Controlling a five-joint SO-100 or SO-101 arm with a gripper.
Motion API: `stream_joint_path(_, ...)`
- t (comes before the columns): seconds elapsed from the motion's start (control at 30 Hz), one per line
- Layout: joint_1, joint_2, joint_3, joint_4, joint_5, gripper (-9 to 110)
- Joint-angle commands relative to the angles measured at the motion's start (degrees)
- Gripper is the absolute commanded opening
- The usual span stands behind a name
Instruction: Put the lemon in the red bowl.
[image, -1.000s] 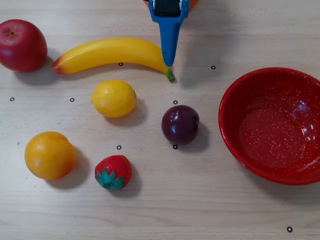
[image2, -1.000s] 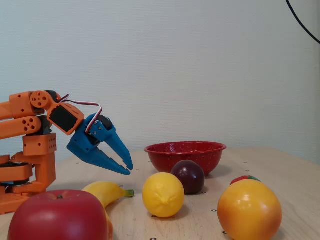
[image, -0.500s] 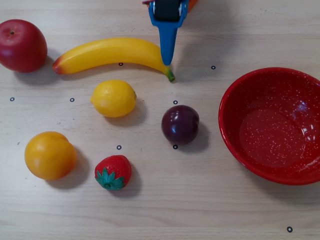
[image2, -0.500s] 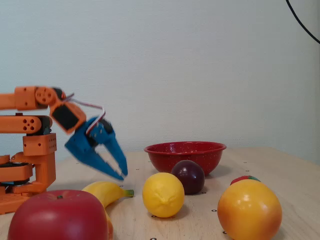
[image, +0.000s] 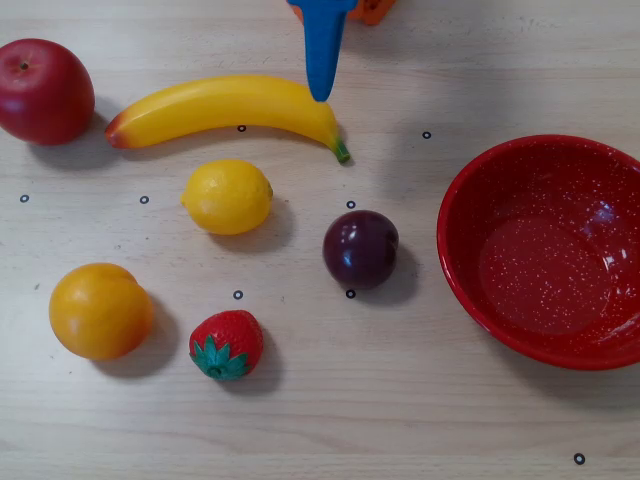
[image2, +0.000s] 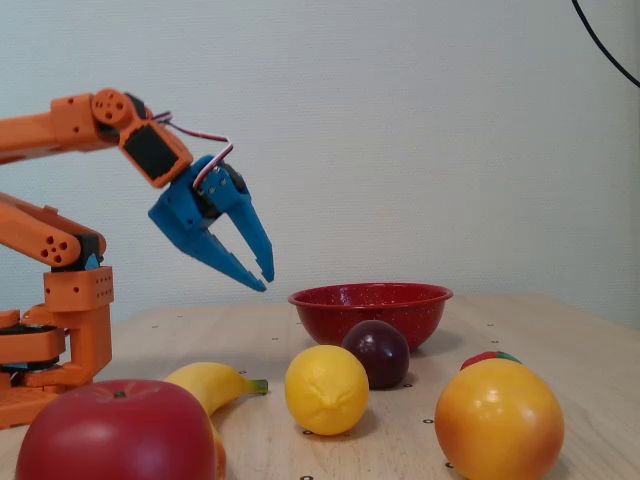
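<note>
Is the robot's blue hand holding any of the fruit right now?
No, nothing is held. The hand is up in the air with empty fingers, and the lemon sits on the table, not in the red bowl.

No readable text, label, brand or number in either view. Only marks: small black ring dots on table (image: 420, 420) (plain circles, no characters), scattered among fruit in overhead view, few visible in fixed view.
</note>
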Motion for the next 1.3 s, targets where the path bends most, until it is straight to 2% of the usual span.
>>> stream_joint_path(0.0, -2.4, -3.9, -9.8, 1.8, 2.8, 0)
stream_joint_path(0.53, -11.5, -33.9, -43.1, 26.8, 12.7, 0)
stream_joint_path(0.7, -12.7, -43.4, -53.7, 36.9, 18.5, 0)
stream_joint_path(0.93, -16.6, -52.1, -59.1, 39.2, 26.0, 1)
stream_joint_path(1.07, -19.1, -55.6, -60.6, 38.5, 28.8, 8)
stream_joint_path(1.27, -22.1, -59.8, -63.2, 40.8, 32.8, 29)
